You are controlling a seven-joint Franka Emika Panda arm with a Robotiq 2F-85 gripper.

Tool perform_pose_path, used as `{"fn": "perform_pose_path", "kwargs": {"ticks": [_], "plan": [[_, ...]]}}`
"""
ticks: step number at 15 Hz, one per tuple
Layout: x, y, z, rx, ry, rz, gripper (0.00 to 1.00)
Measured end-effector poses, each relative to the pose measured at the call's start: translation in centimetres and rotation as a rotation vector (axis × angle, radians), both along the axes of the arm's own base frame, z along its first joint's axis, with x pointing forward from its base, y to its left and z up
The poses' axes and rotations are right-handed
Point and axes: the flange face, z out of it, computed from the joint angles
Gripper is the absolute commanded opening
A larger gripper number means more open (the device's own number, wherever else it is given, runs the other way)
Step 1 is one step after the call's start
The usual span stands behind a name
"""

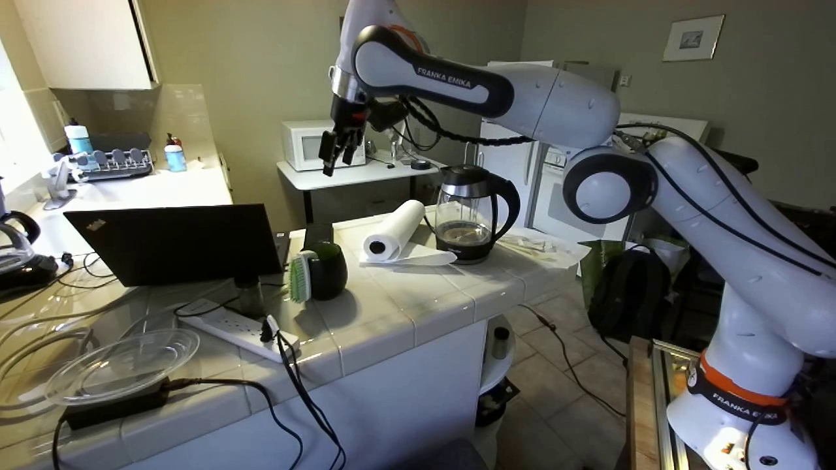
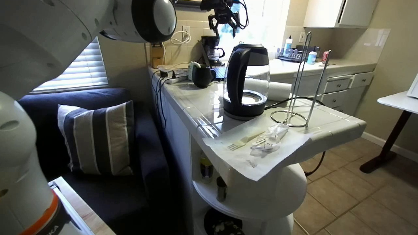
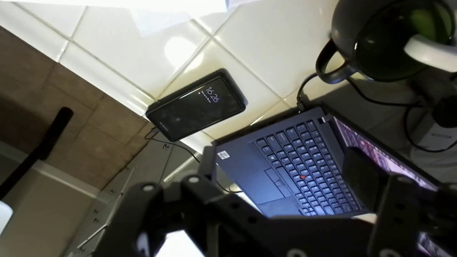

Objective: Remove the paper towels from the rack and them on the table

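The white cylindrical roll of paper towel (image 1: 395, 230) lies on its side on the pale, glossy tiled countertop (image 1: 395, 294), in an exterior view just left of the glass kettle with black handle and base (image 1: 465, 212), a loose sheet (image 1: 423, 256) trailing right toward the kettle's foot. In an exterior view the upright wire rack (image 2: 297, 81) stands right of the kettle, apart from the roll, so the removal looks done. The black two-fingered gripper (image 3: 284, 168) hangs above the countertop, fingers spread wide, holding nothing; the wrist view shows the black laptop (image 3: 285, 162) below it. Should the roll need shifting, it will probably prove light, soft and apt to roll; a gentle pinch across its middle seems best, clear of the sheet, which could tear
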Motion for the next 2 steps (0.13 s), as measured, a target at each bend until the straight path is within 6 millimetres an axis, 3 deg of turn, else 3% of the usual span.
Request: {"fn": "perform_pose_path", "kwargs": {"ticks": [2], "plan": [[0.15, -0.88, 0.07, 0.025, -0.003, 0.003, 1.00]]}}
